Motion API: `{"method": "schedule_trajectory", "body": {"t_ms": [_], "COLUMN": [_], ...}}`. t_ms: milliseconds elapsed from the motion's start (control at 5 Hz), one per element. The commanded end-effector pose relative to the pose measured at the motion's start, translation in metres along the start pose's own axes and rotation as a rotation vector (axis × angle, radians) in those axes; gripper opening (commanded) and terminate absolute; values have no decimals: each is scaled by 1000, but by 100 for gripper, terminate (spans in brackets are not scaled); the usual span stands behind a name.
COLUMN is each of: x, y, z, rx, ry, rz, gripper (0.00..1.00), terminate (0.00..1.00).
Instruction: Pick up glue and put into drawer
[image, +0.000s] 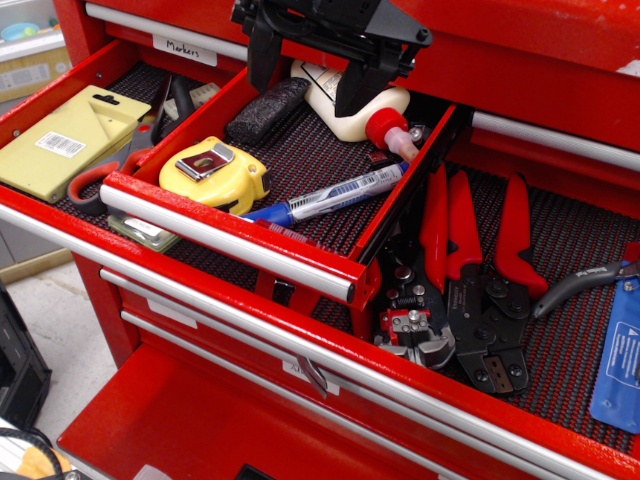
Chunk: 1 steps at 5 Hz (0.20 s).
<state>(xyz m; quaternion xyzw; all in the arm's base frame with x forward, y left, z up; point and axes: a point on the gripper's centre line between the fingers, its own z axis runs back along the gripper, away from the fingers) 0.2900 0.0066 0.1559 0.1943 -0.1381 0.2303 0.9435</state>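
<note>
— Hovering above the back edge of the narrow drawer (225, 238), our gripper (305, 85) is spread wide and holds nothing.

— We take that reddish sliver by the pen (340, 195), at the front edge, for the glue (288, 232). Next we'd lift clear.

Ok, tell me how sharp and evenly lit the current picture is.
observation.image: mostly sharp; the tape measure, marker and pliers read crisply. The gripper is dark with little detail, open over the drawer. Lighting is even, with soft highlights on the silver handle; the rear is shadowed.
</note>
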Motion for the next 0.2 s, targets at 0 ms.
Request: {"method": "schedule_trajectory", "body": {"t_ms": [0], "x": [16], "y": [0], "z": [14], "rx": [-23], "ry": [-40], "rz": [1], "gripper": [100], "terminate": [100]}}
